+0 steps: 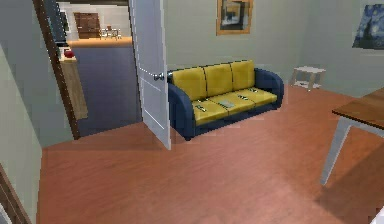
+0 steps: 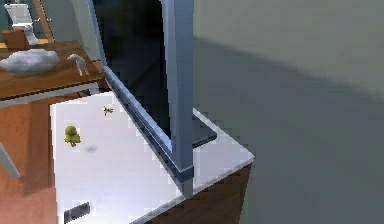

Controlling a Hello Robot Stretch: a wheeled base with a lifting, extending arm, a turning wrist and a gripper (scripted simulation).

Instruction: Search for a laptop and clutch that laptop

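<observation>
A blue sofa (image 1: 225, 95) with yellow cushions stands against the far wall in the forward view. A few small dark, flat things (image 1: 222, 103) lie on its seat, too small to name. In the arm side view a large dark flat screen (image 2: 145, 70) in a grey frame stands on a white-topped cabinet (image 2: 130, 175). On that top sit a small yellow-green thing (image 2: 72, 135), a tiny thing (image 2: 108, 110) and a small dark rectangle (image 2: 76, 212).
An open white door (image 1: 150, 70) stands left of the sofa beside a doorway to a room with a counter (image 1: 95, 42). A small white side table (image 1: 309, 75) is at the back right. A wooden table (image 1: 362, 115) juts in at the right. Another brown table (image 2: 45, 75) carries a pale heap.
</observation>
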